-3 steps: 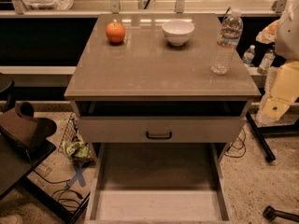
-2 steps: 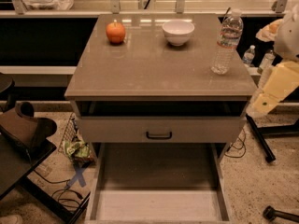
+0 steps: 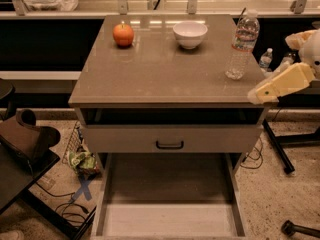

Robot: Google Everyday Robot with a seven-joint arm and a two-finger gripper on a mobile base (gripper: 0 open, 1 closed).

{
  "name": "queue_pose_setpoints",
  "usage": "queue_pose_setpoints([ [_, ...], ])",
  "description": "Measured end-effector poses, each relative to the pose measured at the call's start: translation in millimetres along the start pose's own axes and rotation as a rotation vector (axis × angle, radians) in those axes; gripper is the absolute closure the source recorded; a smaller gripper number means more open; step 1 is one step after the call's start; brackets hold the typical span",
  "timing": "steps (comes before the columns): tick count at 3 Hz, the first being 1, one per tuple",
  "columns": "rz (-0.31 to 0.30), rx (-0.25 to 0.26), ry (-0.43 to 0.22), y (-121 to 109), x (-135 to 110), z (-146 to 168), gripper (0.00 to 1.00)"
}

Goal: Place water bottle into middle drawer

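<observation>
The water bottle [image 3: 242,44], clear ribbed plastic with a white cap and a pale label, stands upright at the right front of the cabinet top. My gripper [image 3: 260,95], on a cream arm coming in from the right, hangs at the cabinet top's right front corner, below and slightly right of the bottle and apart from it. The middle drawer [image 3: 170,181] is pulled far out at the bottom of the view, showing a dull brown floor and pale grey side walls with nothing in it.
An orange apple [image 3: 123,34] and a white bowl [image 3: 190,34] sit at the back of the cabinet top [image 3: 165,74]. A drawer with a grey front and black handle [image 3: 169,144] is slightly out. Two small bottles [image 3: 266,59] stand behind right. A dark seat [image 3: 25,139] is left.
The cream arm has swung left, from beside the cabinet's right side to its right front corner. The bottle, bowl, apple and drawers have not moved.
</observation>
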State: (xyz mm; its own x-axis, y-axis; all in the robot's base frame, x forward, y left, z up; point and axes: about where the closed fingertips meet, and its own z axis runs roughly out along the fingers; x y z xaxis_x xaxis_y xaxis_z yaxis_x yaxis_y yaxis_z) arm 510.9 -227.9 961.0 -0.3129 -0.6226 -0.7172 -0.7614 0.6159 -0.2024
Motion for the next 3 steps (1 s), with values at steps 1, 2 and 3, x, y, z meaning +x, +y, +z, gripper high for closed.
queue_pose_setpoints([
  [1, 0.092, 0.135, -0.205, -47.6, -9.9, 10.0, 0.0],
  [2, 0.095, 0.267, -0.307, -84.6, -18.0, 6.5, 0.0],
  [3, 0.135, 0.415, -0.331, -111.8, -12.5, -9.6, 0.0],
])
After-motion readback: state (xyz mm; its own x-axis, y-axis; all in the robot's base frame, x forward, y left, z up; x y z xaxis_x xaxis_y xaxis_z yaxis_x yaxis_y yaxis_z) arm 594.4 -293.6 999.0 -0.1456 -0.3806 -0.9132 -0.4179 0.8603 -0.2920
